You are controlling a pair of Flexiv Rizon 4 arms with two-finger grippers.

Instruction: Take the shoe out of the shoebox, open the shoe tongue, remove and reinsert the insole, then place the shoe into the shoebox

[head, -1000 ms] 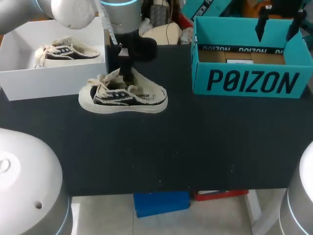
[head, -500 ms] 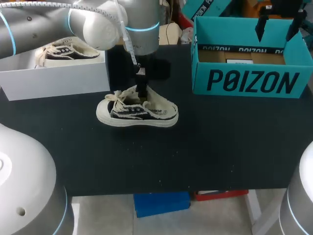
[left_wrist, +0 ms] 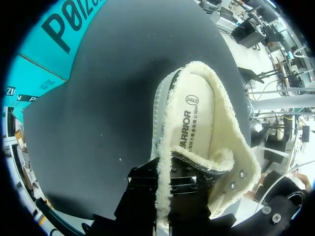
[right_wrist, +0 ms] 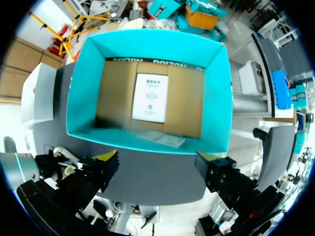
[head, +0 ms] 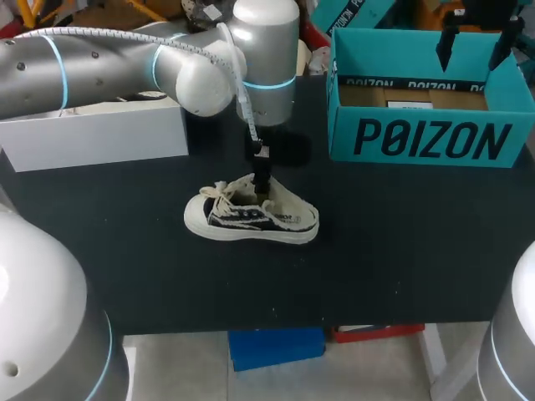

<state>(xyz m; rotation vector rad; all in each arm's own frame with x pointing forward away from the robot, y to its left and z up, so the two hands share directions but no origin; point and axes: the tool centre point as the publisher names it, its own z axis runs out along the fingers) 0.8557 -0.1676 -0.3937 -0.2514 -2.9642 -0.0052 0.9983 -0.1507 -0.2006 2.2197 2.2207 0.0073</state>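
A cream and black low sneaker [head: 251,219] lies at the middle of the black table [head: 376,251], toe to the left. My left gripper [head: 262,171] comes down from above and is shut on the fleecy edge of the shoe's opening. In the left wrist view the shoe [left_wrist: 197,132] shows its cream insole, and my left gripper [left_wrist: 170,189] pinches the eyelet edge. The teal shoebox [head: 430,138] stands at the back right. My right gripper [head: 472,38] hangs open above it. In the right wrist view the shoebox [right_wrist: 147,93] holds only a white sheet under the right gripper [right_wrist: 156,161].
A white box [head: 92,138] stands at the back left, its inside hidden by my left arm [head: 125,67]. The front of the table lies below the shoe.
My left arm has carried the shoe to the right and toward the table's front, away from the white box. The right arm has not moved.
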